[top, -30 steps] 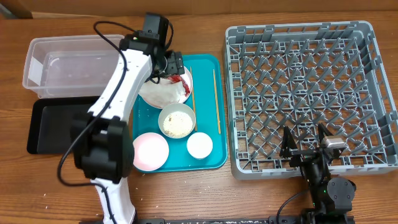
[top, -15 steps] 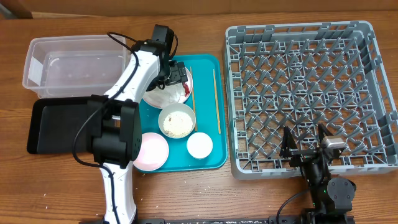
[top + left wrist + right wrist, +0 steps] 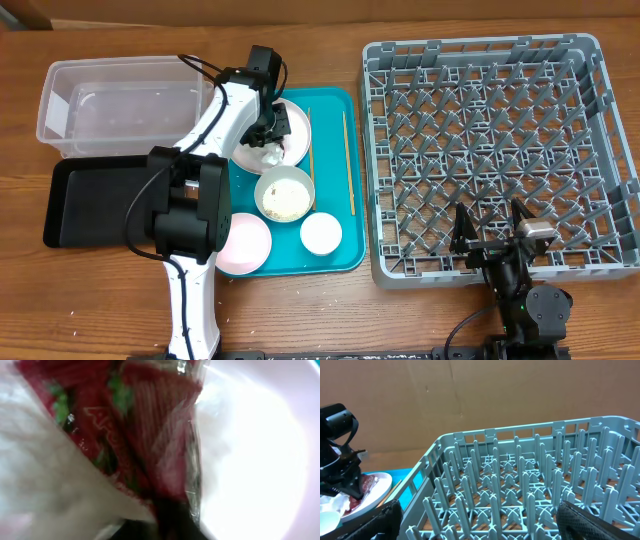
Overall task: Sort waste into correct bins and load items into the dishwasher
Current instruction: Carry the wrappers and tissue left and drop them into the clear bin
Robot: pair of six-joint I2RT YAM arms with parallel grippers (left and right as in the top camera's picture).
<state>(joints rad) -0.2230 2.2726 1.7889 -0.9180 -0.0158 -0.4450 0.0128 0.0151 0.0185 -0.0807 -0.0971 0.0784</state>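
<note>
Red wrapper, napkin on plate

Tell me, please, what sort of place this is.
Likely a lab mock-up of a dish-clearing station: a wooden table holds a dish rack, a teal tray of used dishes, and a clear tub and black tray for waste.

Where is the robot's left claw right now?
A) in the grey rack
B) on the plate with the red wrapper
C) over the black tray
B: the left gripper is down on the plate on the teal tray, and the red wrapper fills its wrist camera.
</note>
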